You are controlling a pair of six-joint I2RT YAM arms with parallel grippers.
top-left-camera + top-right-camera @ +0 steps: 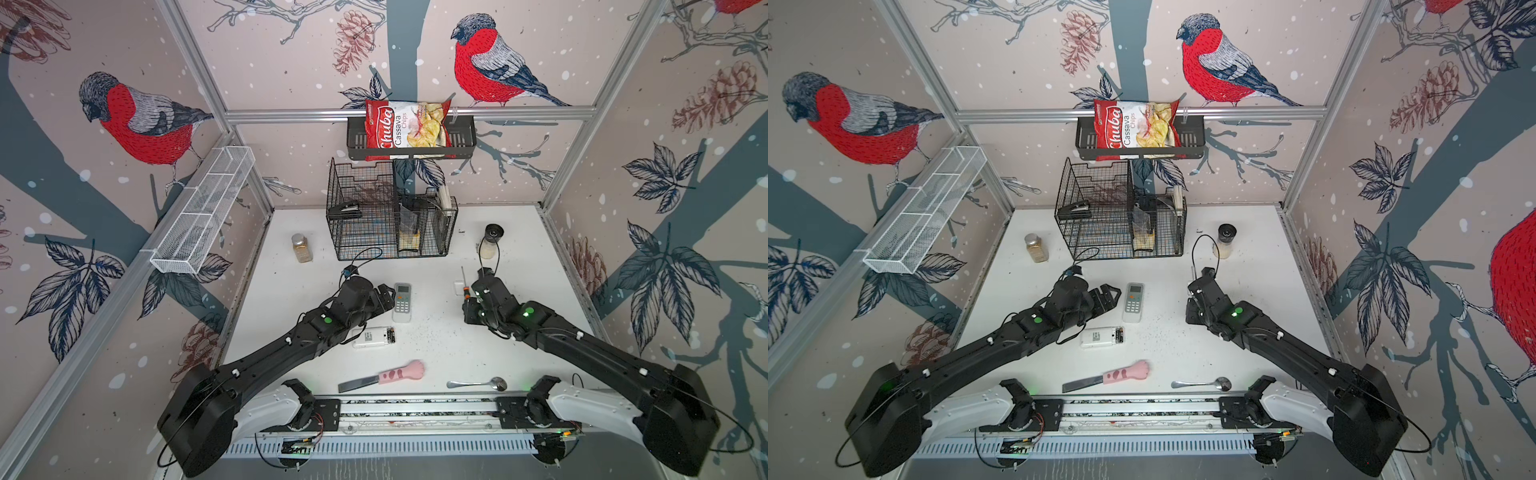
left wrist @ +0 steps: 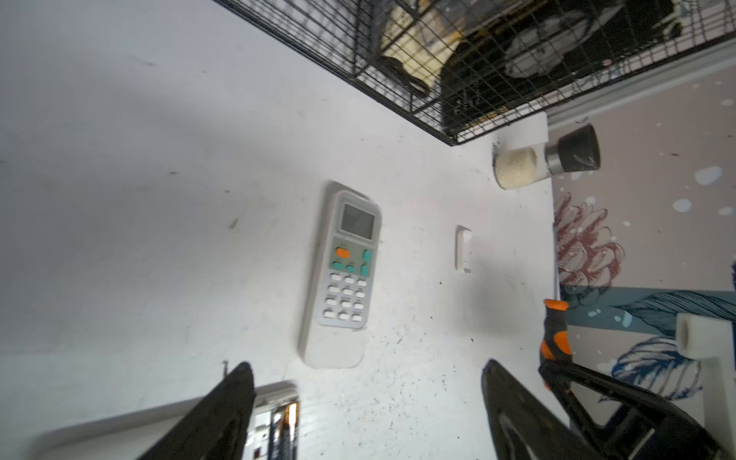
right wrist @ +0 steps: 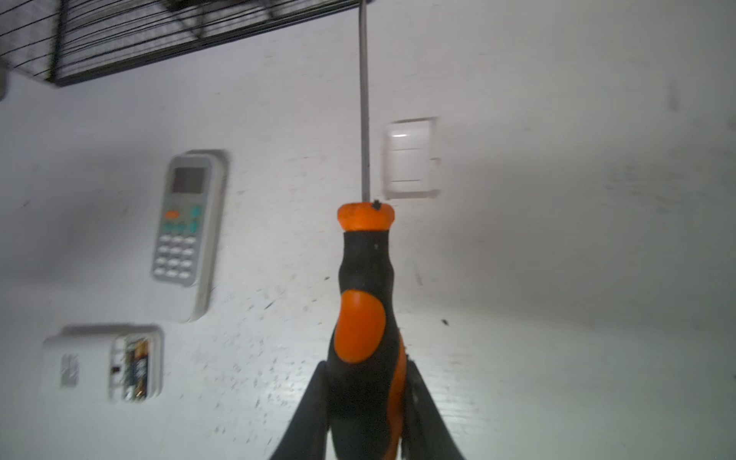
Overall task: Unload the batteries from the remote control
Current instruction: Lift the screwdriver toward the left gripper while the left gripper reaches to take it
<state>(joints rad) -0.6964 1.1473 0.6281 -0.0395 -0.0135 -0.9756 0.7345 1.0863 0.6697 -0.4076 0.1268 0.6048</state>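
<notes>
The opened remote [image 1: 368, 337] lies face down on the table [image 1: 457, 353]. Its compartment is uncovered, and the batteries [image 3: 137, 368] sit side by side at the end nearer the right arm. The left forearm overhangs its other end in both top views. Just past it the left gripper [image 2: 366, 372] hangs with fingers spread wide and nothing between them, beside a second remote [image 1: 402, 302] that lies buttons up — not the one to work on. Across the table the right gripper [image 3: 366, 368] pinches the handle of the screwdriver [image 3: 364, 275]. Its shaft points toward the wire basket [image 1: 361, 187], and the loose white cover [image 3: 408, 159] lies on the table near the shaft. To do this step well, I judge the left fingers should pin the opened remote's body, clear of the compartment. The screwdriver tip should then slip under one battery's end and lever gently — too sharp a pry could flick the cell away or skid the remote.
</notes>
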